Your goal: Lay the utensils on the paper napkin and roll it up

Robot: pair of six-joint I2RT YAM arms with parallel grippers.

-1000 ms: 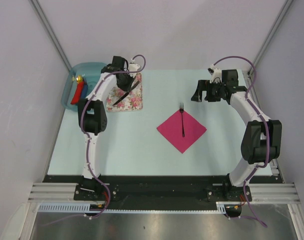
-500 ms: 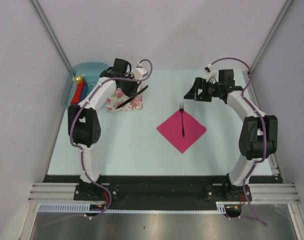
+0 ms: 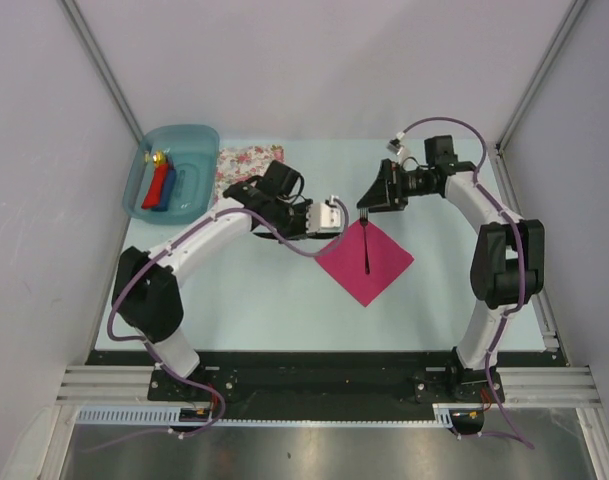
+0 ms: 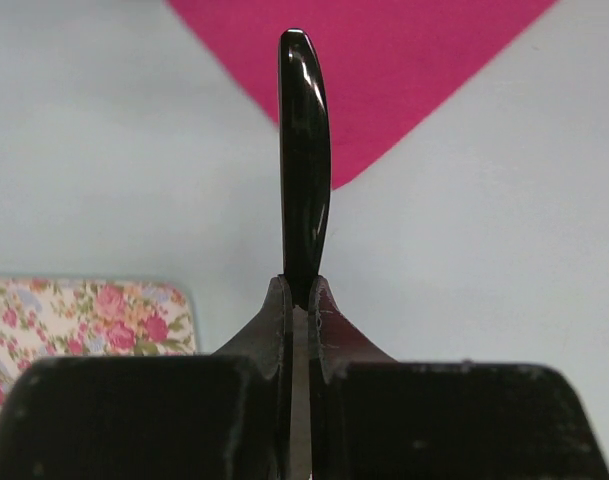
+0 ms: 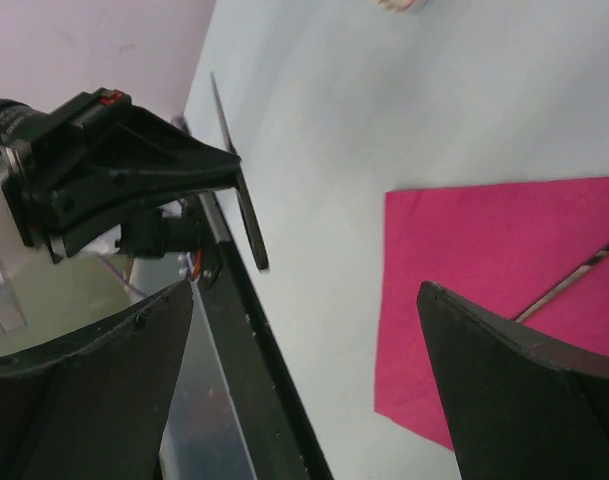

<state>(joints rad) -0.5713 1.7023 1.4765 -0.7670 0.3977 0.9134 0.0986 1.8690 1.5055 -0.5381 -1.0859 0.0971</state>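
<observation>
Up at the far-left corner of the desk [image 3: 254,290]: blue bin [image 3: 134,185] holding a red roll [image 3: 161,187] and a blue roll [image 3: 181,184]. Clearest from the left wrist: left claw [image 4: 302,290] pinching the dark table knife [image 4: 304,150] edge-on near the paper napkin [image 3: 376,268]. Right claw [image 3: 372,200] spread wide above the fork [image 3: 366,250] lying on that napkin.

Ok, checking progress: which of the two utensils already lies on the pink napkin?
The fork, lying flat on the paper napkin; the knife is instead clamped in the left pincer, not yet set down.
</observation>
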